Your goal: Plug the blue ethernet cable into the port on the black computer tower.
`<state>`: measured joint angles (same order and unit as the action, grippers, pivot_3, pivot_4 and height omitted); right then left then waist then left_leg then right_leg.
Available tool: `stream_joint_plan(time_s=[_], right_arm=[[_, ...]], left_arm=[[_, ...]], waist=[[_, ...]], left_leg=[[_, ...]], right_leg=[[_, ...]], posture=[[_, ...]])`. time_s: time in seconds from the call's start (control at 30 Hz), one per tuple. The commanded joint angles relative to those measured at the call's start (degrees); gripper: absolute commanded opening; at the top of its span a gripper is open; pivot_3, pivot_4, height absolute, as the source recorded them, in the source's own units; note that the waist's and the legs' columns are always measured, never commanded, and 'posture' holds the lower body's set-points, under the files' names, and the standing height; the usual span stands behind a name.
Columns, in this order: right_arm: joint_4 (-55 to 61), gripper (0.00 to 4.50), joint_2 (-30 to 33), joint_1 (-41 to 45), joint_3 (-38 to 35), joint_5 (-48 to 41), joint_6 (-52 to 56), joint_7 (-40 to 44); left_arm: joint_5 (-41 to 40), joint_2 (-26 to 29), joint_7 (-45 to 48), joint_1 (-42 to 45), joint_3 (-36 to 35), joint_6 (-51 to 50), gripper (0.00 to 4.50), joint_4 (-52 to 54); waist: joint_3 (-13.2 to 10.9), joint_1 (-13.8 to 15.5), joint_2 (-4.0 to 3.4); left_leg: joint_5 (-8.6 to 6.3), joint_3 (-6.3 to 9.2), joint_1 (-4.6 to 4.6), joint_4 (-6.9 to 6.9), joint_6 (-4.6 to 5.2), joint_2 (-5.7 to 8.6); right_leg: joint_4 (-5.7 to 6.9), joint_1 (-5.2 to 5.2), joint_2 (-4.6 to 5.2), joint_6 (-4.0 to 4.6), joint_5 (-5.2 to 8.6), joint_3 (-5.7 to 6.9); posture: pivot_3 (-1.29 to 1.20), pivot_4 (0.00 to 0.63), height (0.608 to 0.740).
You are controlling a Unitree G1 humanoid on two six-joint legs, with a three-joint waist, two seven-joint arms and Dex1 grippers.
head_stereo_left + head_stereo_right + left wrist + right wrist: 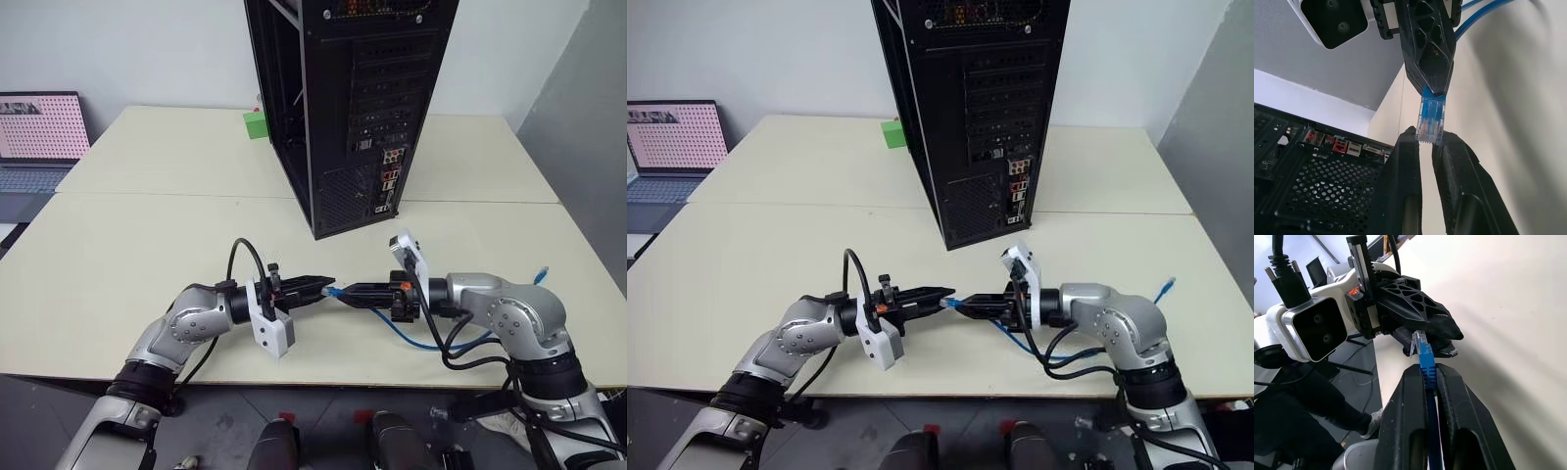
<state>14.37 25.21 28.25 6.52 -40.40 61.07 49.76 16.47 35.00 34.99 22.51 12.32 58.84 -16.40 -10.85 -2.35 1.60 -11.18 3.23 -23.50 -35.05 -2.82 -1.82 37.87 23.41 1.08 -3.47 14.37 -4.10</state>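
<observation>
1. Left wrist view shows the clear plug of the blue ethernet cable point(1430, 119) pinched between the tips of the left gripper point(1426, 147), while the right gripper point(1431, 378) is clenched on the cord just behind that plug.
2. Both grippers meet above the near table point(147, 235), the plug between them.
3. The black computer tower point(362, 108) stands farther back; its port point(390, 179) faces the robot.
4. Judgement: settle one firm hold, keep the plug level and square, then approach slowly.
</observation>
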Motion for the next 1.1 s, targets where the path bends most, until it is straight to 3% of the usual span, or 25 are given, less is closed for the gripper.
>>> stream_joint_plan(time_s=[0.03,0.3,0.4,0.47,0.73,0.97,1.1], right_arm=[[0.21,0.00,1.50,1.39,-0.43,-0.82,-0.25,0.90],[2.30,0.00,3.86,0.63,-6.07,0.96,-3.72,-4.10],[3.20,0.00,3.58,0.03,-9.05,2.31,-5.31,-8.73],[4.35,0.00,3.63,-0.08,-9.93,6.69,-8.03,-14.48],[4.81,0.00,-4.45,3.44,-9.13,17.11,-12.13,-32.93],[-4.69,0.00,-9.36,9.26,-8.13,22.61,-16.93,-37.71],[-8.85,0.00,-10.52,11.62,-7.73,23.97,-18.88,-37.50]], left_arm=[[-2.18,-0.20,-1.15,0.10,0.25,-1.42,0.87,0.18],[-9.70,1.67,3.71,-2.33,0.82,-11.27,2.54,-0.02],[-13.46,0.61,5.60,-3.93,0.65,-19.24,3.19,3.62],[-16.77,-2.12,5.35,-4.67,0.55,-30.56,3.53,9.45],[-20.19,-14.04,-3.16,-2.97,0.44,-70.26,3.56,27.16],[-19.11,-19.37,-9.78,1.21,-0.65,-84.84,3.56,30.48],[-18.55,-20.28,-12.12,2.01,-1.04,-87.65,3.56,31.48]], waist=[[0.00,0.00,0.00],[0.00,-0.07,0.00],[0.00,-0.03,0.00],[0.00,-0.01,0.00],[0.00,-0.31,-0.01],[0.00,-0.79,-0.01],[0.00,-0.82,-0.01]], left_leg=[[0.00,0.00,0.00,0.00,0.00,0.00],[0.00,0.00,0.01,0.00,0.00,0.00],[0.00,0.00,0.00,0.00,0.00,0.00],[0.00,0.00,0.00,0.00,0.00,0.00],[0.00,0.05,-0.04,-0.03,0.00,0.02],[0.00,0.08,-0.03,-0.03,0.00,0.03],[0.00,0.08,-0.04,-0.03,0.00,0.04]], right_leg=[[0.00,0.00,0.00,0.00,0.00,0.00],[0.02,0.00,0.00,0.00,0.00,0.00],[0.01,0.00,0.00,0.00,0.00,0.00],[0.01,0.01,0.00,0.00,0.01,0.00],[0.02,0.01,-0.03,-0.02,0.00,0.00],[0.08,0.02,-0.05,-0.01,0.00,-0.01],[0.04,0.02,-0.04,-0.01,0.00,-0.01]], posture=[[0.00,0.150,0.740],[0.00,0.150,0.740],[0.00,0.150,0.740],[0.00,0.150,0.740],[0.00,0.150,0.740],[0.00,0.150,0.740],[0.00,0.150,0.740]])
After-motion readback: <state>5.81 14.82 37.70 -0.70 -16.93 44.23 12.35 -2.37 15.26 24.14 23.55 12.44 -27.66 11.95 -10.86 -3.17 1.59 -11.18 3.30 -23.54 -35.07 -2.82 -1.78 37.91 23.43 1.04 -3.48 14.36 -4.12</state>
